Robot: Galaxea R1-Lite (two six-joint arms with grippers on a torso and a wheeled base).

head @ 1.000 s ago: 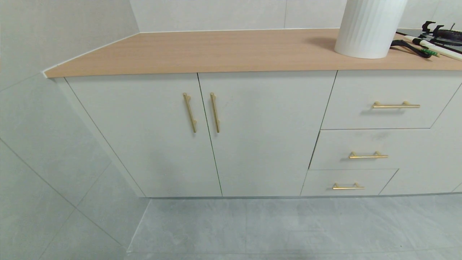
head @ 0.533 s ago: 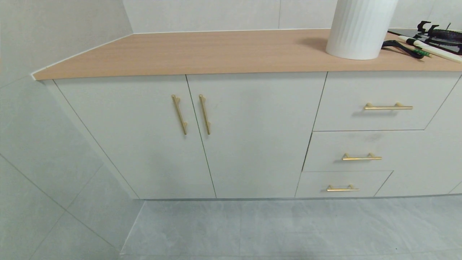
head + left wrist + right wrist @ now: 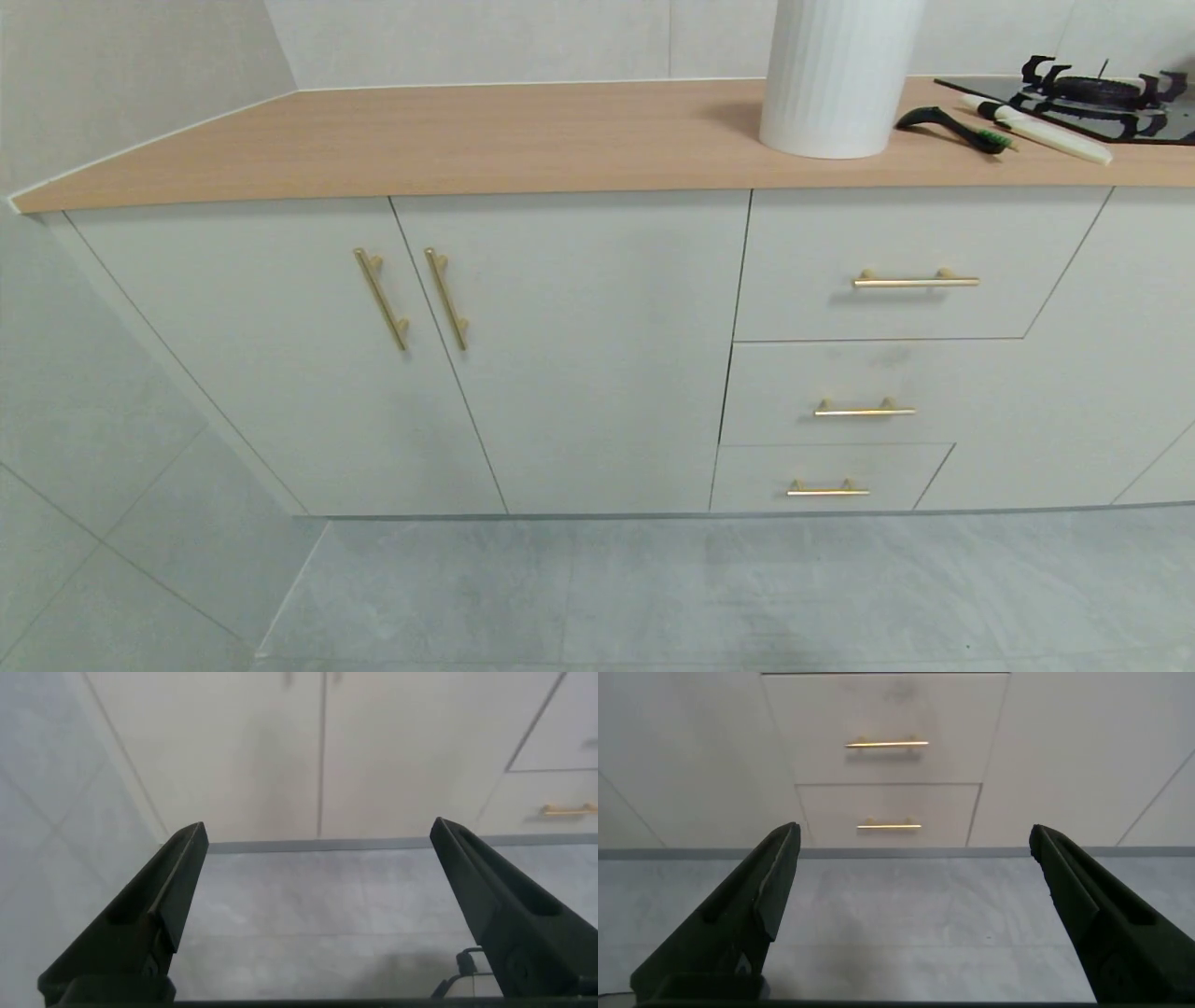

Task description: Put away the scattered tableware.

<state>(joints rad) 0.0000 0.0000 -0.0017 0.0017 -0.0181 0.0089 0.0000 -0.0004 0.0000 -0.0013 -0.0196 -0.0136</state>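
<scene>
Left end effector (image 3: 318, 831) wide (over floor (image 3: 308, 924)); white utensil (image 3: 1036, 131) aslant along countertop (image 3: 467, 140)

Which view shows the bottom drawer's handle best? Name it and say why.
Right wrist view: the bottom drawer's handle sits near the middle, seen straight on and whole. The head view shows it whole, but farther off and from above. The left wrist view catches one handle end at its edge; which drawer's, I cannot tell.

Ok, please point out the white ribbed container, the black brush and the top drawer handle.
white ribbed container (image 3: 836, 79), head view, middle of its ribbed wall
black brush (image 3: 943, 122), head view, middle of its handle
top drawer handle (image 3: 915, 280), head view, middle of the gold bar
</scene>
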